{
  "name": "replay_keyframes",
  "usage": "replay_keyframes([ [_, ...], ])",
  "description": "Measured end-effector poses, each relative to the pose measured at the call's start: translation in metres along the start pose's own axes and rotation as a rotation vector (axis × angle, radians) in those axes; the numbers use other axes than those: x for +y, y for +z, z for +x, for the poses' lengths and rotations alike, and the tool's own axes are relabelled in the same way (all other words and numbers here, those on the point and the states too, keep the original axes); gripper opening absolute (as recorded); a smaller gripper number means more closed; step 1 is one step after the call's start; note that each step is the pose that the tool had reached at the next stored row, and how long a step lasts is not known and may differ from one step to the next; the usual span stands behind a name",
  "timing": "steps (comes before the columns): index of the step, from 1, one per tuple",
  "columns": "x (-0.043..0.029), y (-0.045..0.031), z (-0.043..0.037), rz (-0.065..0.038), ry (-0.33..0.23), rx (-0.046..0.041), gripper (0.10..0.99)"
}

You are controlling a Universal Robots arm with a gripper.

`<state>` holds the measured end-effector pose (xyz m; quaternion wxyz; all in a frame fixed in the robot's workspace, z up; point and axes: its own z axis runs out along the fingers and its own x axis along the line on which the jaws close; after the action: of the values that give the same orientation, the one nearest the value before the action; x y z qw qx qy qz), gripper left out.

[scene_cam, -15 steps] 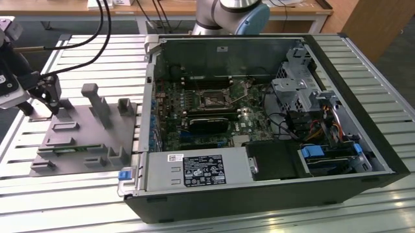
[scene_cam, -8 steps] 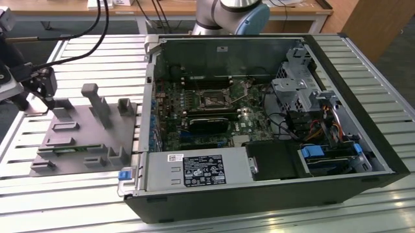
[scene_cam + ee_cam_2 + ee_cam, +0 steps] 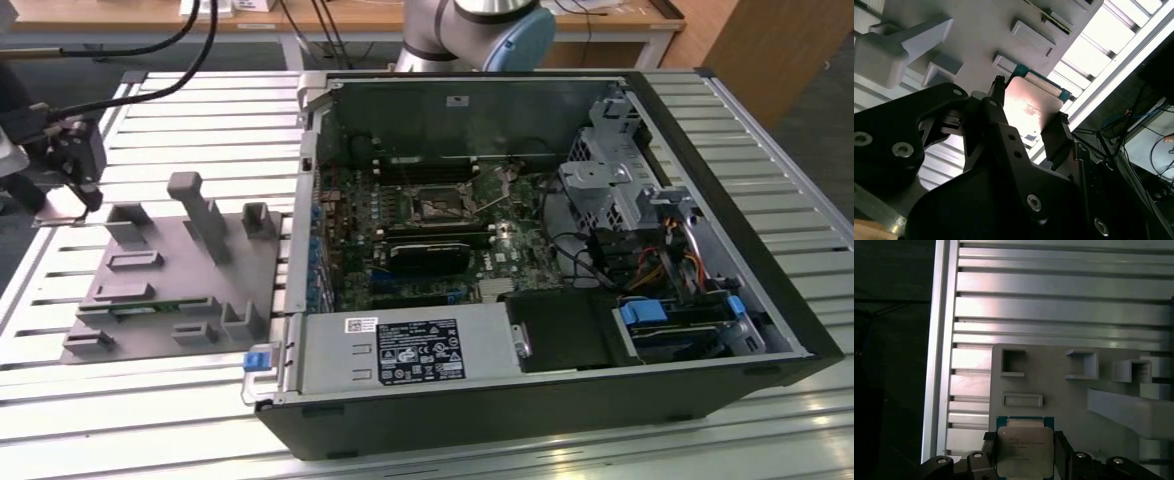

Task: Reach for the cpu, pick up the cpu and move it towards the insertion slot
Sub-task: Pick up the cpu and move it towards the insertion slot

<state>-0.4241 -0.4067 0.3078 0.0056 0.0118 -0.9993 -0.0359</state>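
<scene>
We're in a robotics lab: an opened computer tower [image 3: 454, 110] lies on a slatted aluminium desk [image 3: 200, 120], grey fixture plate [image 3: 160, 290] alongside, robot arm base [image 3: 481, 30] and cables [image 3: 200, 45] behind.

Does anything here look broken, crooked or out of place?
Nothing stands out. The cpu sits straight between the fingers, over the grey fixture plate, and the open computer case shows no damage.

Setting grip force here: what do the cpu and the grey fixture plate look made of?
The cpu: seemingly a metal lid, with a silvery satin finish that catches light, on a greenish board rim. The fixture plate: probably plastic, matte uniform grey with blocky raised pockets.
</scene>
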Motion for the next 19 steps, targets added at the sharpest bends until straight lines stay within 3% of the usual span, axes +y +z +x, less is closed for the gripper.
replay_keyframes([
  [19, 0.0039, -0.0550, 0.0005, 0.000, 0.000, 0.0001, 0.541],
])
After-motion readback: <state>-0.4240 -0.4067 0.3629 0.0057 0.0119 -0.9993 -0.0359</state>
